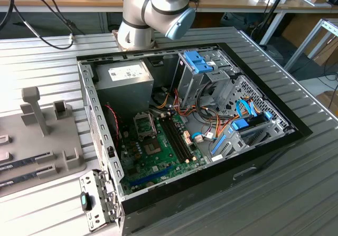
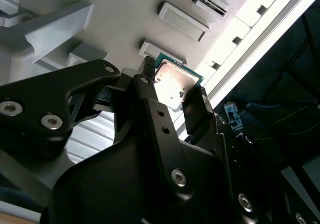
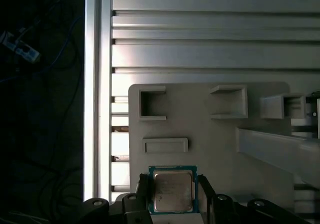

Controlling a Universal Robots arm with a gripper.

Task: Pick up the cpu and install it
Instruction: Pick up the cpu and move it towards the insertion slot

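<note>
The cpu [image 3: 172, 190], a small square chip with a silvery top and a thin green rim, sits between the black fingers [image 3: 207, 194] of my gripper [image 3: 173, 196]. The jaws press against two opposite edges of the chip, so the gripper is shut on it. In the second wrist view the cpu [image 2: 175, 81] catches bright light between the fingertips of the gripper [image 2: 174, 83], just over the grey holder tray [image 2: 125, 18]. In the exterior view the open computer case [image 1: 211, 157] shows the green motherboard [image 1: 158, 154] with its metal-framed socket [image 1: 145, 125].
The grey holder tray [image 3: 210, 144] has several small pockets and raised posts and lies on a ribbed metal table [image 3: 210, 33], close to its edge. Inside the case are a grey power-supply box [image 1: 124, 80], dark memory slots [image 1: 177, 135], cable bundles and blue drive brackets [image 1: 198, 62].
</note>
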